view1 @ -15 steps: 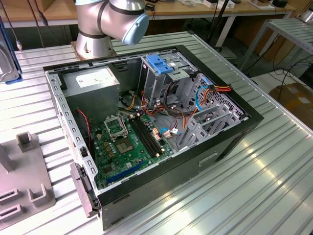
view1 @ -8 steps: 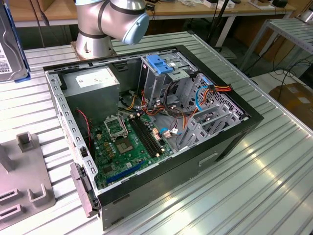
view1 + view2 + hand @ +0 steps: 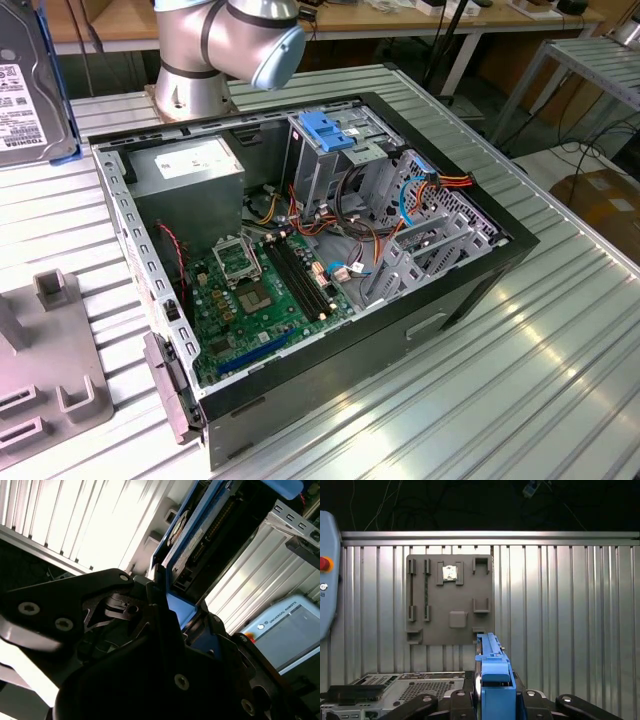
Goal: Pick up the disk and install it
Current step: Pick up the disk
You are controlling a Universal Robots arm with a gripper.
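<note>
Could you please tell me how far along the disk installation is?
Picking up looks done: the gripper is shut on the disk, held above the table. Installing remains: the disk is outside the open computer case.

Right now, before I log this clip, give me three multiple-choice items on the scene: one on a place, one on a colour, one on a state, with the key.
1. Where is the disk?
A) in the drive cage
B) on the grey fixture plate
C) in the tool

2. What colour are the disk's carrier rails?
A) blue
B) red
C) yellow

3. How is the computer case?
A) closed
B) open, with the motherboard exposed
C) upside down

Key:
1 C: in both wrist views the disk sits clamped between the tool's fingers.
2 A: the rail standing up from the tool in the first wrist view is blue.
3 B: the exterior view looks straight into the case at the bare green board.
</note>
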